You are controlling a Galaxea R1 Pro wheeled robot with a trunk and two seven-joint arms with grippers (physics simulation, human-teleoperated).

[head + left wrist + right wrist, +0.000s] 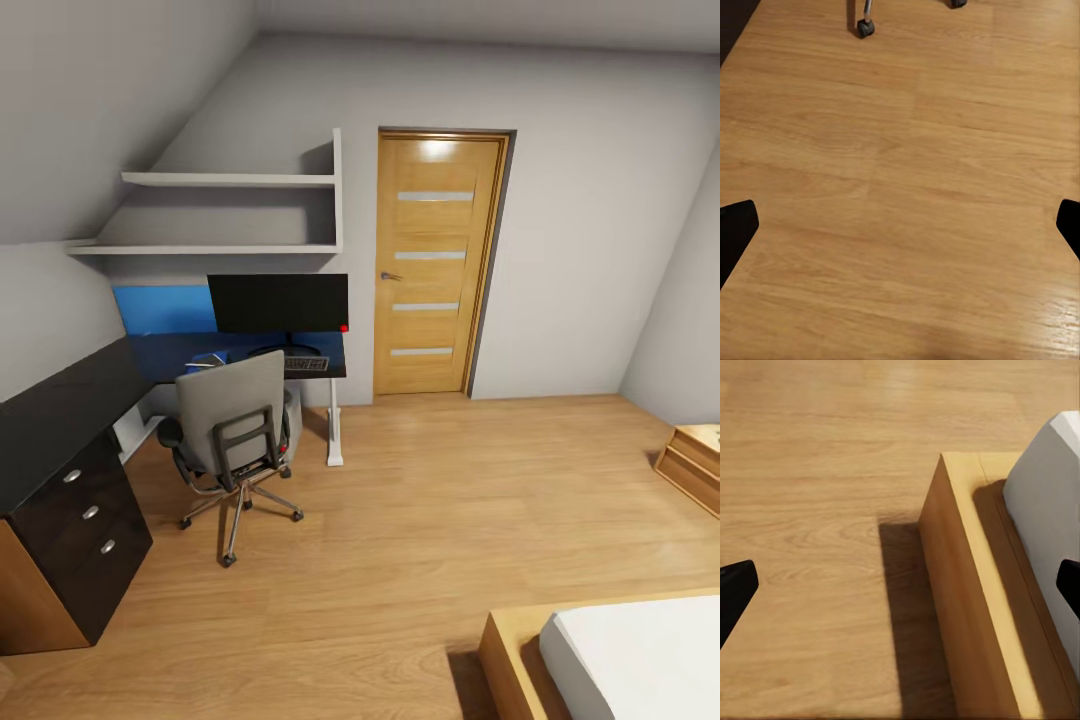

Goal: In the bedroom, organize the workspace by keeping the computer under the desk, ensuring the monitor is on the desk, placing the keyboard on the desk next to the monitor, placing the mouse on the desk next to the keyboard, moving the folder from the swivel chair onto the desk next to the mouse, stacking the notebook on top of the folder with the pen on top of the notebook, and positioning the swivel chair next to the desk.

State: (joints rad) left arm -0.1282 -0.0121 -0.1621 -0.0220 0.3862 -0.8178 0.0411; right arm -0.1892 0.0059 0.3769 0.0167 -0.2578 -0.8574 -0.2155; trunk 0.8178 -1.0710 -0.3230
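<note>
The swivel chair (232,425) sits left of centre in my head view, drawn up to the counter (60,410) carrying the monitor (278,302) and keyboard (305,363). Both my left tool (900,232) and right tool (900,592) are spread apart over bare floor (450,500); the bed (982,585) is beside the right.

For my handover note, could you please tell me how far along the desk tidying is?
Done: the monitor and keyboard are on the desk, and the swivel chair stands beside it. In hand: nothing; both grippers' fingers are spread over bare floor. Left: the folder, notebook and pen stack, which I cannot make out from here.
</note>
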